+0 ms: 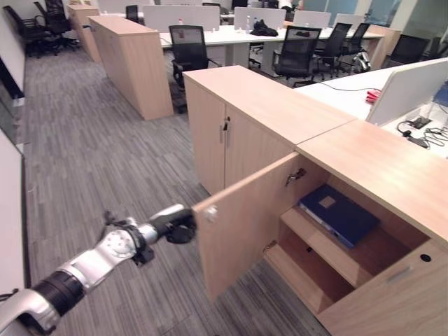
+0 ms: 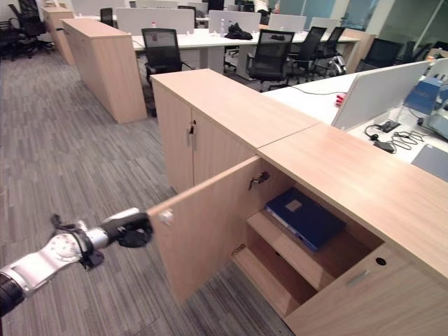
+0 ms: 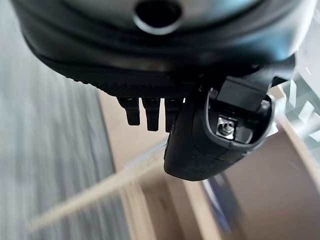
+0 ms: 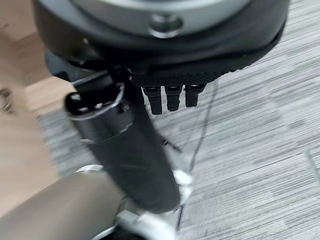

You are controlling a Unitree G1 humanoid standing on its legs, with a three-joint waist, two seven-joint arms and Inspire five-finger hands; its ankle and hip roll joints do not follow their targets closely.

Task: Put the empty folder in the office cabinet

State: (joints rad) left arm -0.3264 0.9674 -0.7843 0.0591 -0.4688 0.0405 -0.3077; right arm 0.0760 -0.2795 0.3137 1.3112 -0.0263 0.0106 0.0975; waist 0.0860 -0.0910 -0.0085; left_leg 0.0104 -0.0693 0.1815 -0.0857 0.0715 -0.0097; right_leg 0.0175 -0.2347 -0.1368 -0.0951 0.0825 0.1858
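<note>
Left hand at outer edge of open cabinet door, touching it; fingers look curled, holding nothing seen. Beyond door, to hand's right: blue folder flat on upper shelf inside cabinet. Right hand over grey carpet, fingers curled, holding nothing.
</note>
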